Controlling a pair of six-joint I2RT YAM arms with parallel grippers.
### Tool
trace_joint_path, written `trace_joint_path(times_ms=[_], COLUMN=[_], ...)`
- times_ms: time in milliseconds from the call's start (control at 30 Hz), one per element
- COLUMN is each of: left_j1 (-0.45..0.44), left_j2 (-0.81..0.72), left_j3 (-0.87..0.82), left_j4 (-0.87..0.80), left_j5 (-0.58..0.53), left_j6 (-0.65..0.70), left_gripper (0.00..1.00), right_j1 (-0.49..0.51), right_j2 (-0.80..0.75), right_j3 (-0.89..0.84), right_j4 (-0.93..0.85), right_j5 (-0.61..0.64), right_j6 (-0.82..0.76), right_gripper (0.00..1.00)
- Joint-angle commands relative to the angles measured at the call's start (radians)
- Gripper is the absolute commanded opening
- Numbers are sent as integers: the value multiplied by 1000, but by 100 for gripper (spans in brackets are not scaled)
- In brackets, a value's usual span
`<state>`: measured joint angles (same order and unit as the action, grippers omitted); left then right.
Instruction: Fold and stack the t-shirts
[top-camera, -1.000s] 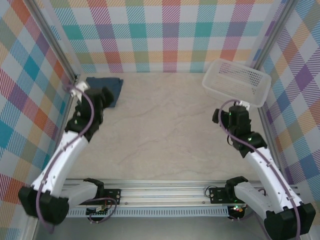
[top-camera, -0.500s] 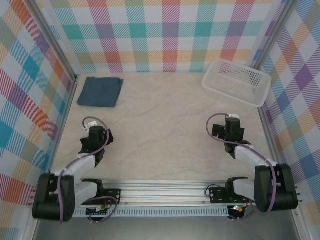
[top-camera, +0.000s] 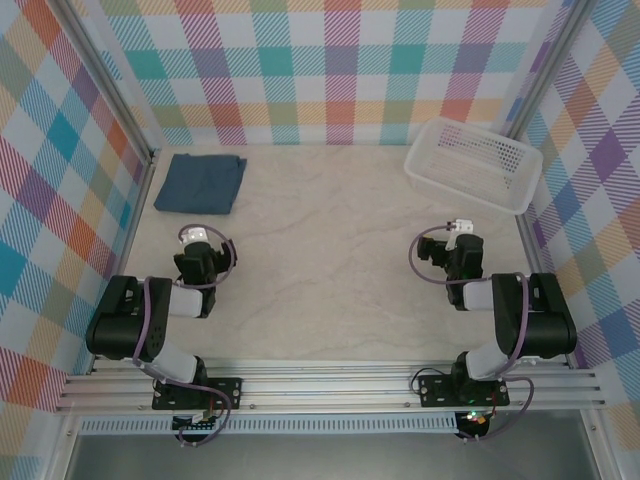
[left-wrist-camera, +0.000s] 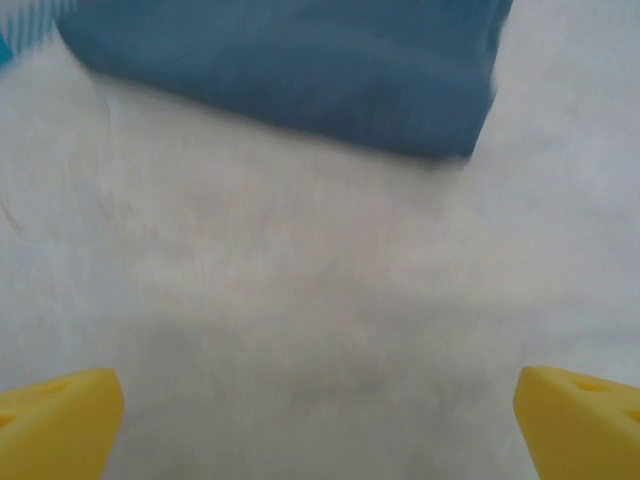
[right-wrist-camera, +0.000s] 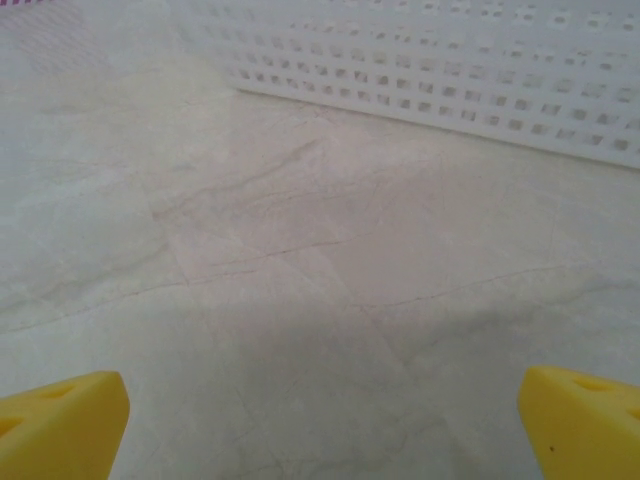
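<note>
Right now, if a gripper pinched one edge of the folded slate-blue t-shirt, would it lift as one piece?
Probably not: the folded dark slate-blue fabric t-shirt looks soft, with rounded edges, so its layers would likely droop open. Lying flat and thin on the pale marble-patterned table, it seems light; a push would probably bunch it rather than slide it.

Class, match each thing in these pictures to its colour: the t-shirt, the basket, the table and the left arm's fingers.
Things:
1. t-shirt
2. basket
3. table
4. left fingers

Colours:
A. white
B. yellow
C. dark blue
D. pale beige

Pairs: 1-C, 2-A, 3-D, 4-B
</note>
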<state>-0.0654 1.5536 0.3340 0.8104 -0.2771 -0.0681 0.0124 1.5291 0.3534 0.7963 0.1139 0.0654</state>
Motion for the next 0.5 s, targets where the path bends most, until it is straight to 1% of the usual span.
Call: trace_joint_path(times_ms=[0, 67, 100, 200, 300, 467], left_j1=[-23, -19, -19, -19, -24, -26], left_j2=[13, 17, 8, 14, 8, 8], left_j3=[69, 66, 71, 66, 62, 60], left_j4=[34, 43, 18, 37, 38, 41], left_j5=[12, 15, 17, 15, 12, 10], left_j6=[49, 48, 45, 48, 52, 53], left_gripper=[100, 100, 100, 100, 100, 100], right_j1=[1, 4, 5, 6, 6, 10], right_j2=[9, 6, 8, 2, 5, 8], right_j3=[41, 41, 39, 33, 41, 45], right_j4=[70, 65, 71, 74, 62, 55], right_j5=[-11, -8, -7, -8, -36, -45], right_j6=[-19, -21, -22, -24, -35, -43], right_gripper=[100, 100, 100, 100, 100, 100])
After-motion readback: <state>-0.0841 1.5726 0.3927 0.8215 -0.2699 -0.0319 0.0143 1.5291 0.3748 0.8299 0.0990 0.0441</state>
